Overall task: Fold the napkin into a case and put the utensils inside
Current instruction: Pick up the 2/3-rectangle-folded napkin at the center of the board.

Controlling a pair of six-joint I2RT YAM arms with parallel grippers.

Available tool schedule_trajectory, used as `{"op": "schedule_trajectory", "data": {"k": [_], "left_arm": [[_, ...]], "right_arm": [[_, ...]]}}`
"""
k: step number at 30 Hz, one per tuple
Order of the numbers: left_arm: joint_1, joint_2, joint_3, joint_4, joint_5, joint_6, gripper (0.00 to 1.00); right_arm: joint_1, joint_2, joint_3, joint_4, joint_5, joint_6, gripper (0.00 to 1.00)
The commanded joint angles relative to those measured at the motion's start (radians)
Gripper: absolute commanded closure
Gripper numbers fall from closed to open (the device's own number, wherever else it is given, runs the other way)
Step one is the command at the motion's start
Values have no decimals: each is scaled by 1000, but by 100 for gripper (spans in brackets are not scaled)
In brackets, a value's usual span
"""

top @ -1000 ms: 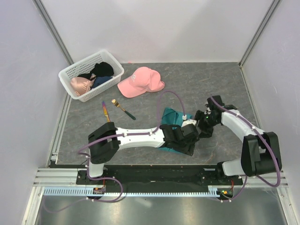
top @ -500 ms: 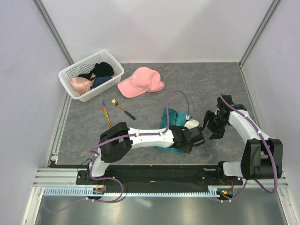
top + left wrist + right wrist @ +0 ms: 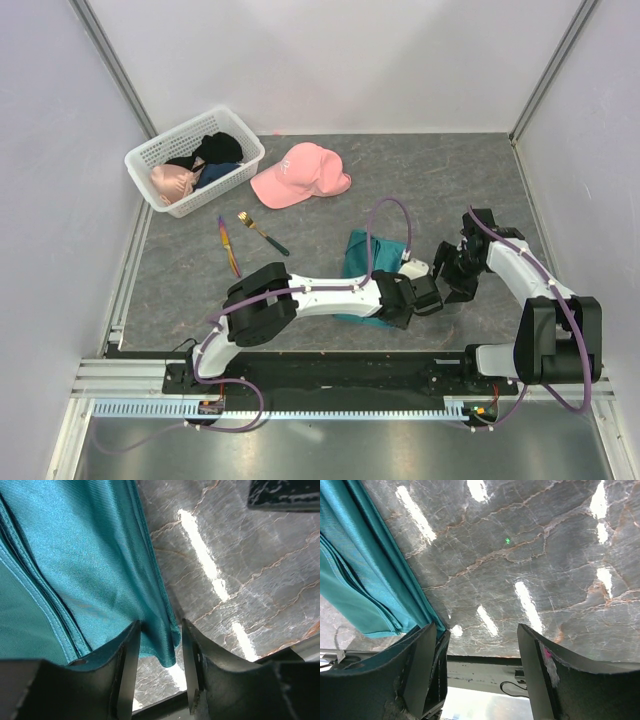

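The teal-green napkin [image 3: 362,255] lies folded in layers near the table's front centre, partly under my left arm. My left gripper [image 3: 426,296] hangs at its right edge. In the left wrist view the jaws [image 3: 160,625] stand a little apart around a corner of the napkin [image 3: 75,555] without pinching it. My right gripper [image 3: 452,270] is wide open and empty [image 3: 477,630], just right of the napkin's edge [image 3: 350,570]. The fork [image 3: 262,232] and the thin purple-and-orange piece [image 3: 228,246] lie on the table to the left.
A white basket [image 3: 150,150] with clothes stands at the back left. A pink cap [image 3: 300,174] lies behind the napkin. The grey table [image 3: 440,180] has walls on three sides.
My left gripper has come down at the napkin's right edge. My right gripper drew back to the right.
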Motion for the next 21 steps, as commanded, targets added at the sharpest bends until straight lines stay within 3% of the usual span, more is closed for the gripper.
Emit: {"op": "schedule_trajectory", "data": {"k": [1,5,8,14,21], "left_arm": [[-11,54,-2,-11,-15,-20,57],[-8,46,-13,-11,25,-26,72],[4,5,-30,-8,77,-35,96],[30,-112,-102,27,210,-20,98],[63,-230,-201,110,346,-7,98]], "right_arm": [[1,3,5,40,-31,-21,26],[1,33,19,68,-79,-58,23],[2,42,28,97,-126,-76,17],[1,93,35,170,-252,-72,13],[14,148,29,279,-323,-26,15]]}}
